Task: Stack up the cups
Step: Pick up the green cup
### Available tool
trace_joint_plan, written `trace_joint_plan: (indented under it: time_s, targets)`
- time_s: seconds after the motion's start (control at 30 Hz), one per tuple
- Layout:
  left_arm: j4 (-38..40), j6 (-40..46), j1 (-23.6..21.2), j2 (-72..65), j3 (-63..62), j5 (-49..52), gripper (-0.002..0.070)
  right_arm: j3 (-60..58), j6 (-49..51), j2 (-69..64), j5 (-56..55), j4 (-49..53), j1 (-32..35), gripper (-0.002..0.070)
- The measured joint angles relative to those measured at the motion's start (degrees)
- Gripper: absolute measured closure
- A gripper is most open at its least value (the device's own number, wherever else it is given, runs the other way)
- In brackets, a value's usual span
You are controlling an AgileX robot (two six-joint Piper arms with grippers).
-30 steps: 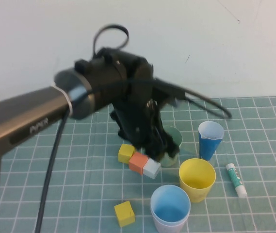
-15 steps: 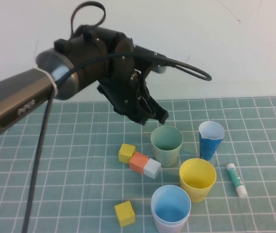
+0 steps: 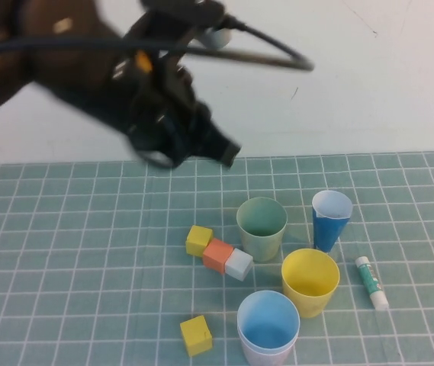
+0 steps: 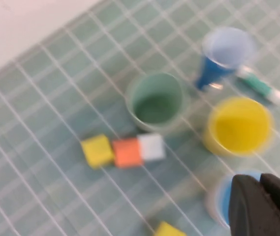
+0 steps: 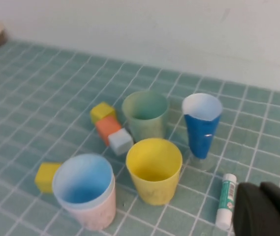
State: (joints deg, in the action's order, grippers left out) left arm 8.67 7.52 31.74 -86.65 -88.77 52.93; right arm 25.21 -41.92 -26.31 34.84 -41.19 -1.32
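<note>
The pale green cup (image 3: 262, 227) stands upright in the middle of the mat. The yellow cup (image 3: 310, 280) stands in front of it, to the right. The light blue cup (image 3: 268, 326) sits nested inside the pink cup (image 5: 99, 212) at the front. My left gripper (image 3: 228, 152) hangs high above the mat, behind and left of the green cup, and is blurred. In the left wrist view (image 4: 260, 181) its jaws are together and hold nothing. My right gripper (image 5: 260, 189) shows only in the right wrist view. It is shut and empty, high above the table.
A narrow dark blue cup (image 3: 331, 219) with a white inside stands right of the green cup. A glue stick (image 3: 371, 282) lies at the right. Yellow (image 3: 199, 239), orange (image 3: 218, 254) and white (image 3: 239, 264) blocks lie in a row. Another yellow block (image 3: 196, 335) lies in front.
My left gripper has lifted away from the green cup and swung up and to the left. The green cup stays standing where it was. The other cups have not moved.
</note>
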Motion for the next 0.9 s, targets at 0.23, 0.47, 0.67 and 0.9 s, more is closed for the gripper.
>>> trace_joint_plan:
  time_s: [0.23, 0.47, 0.67, 0.9]
  targets:
    - [2.1, -1.5, 0.0, 23.4, 25.8, -9.8, 0.0676, 20.5, -8.7, -19.4, 15.0, 4.3, 0.0, 0.0679]
    - [-10.5, -19.2, 0.0, 44.5, 47.6, -17.0, 0.0676, 36.2, -9.3, -35.6, 24.9, 5.4, -0.6, 0.0679]
    - [-15.6, -26.5, 0.0, 52.6, 54.6, -16.2, 0.0676, 48.2, -8.1, -47.4, 26.2, 10.7, -9.3, 0.0679]
    - [-15.7, -27.2, 0.0, 53.8, 55.1, -13.6, 0.0676, 61.7, 2.1, -64.7, 28.8, 30.5, -22.3, 0.0679]
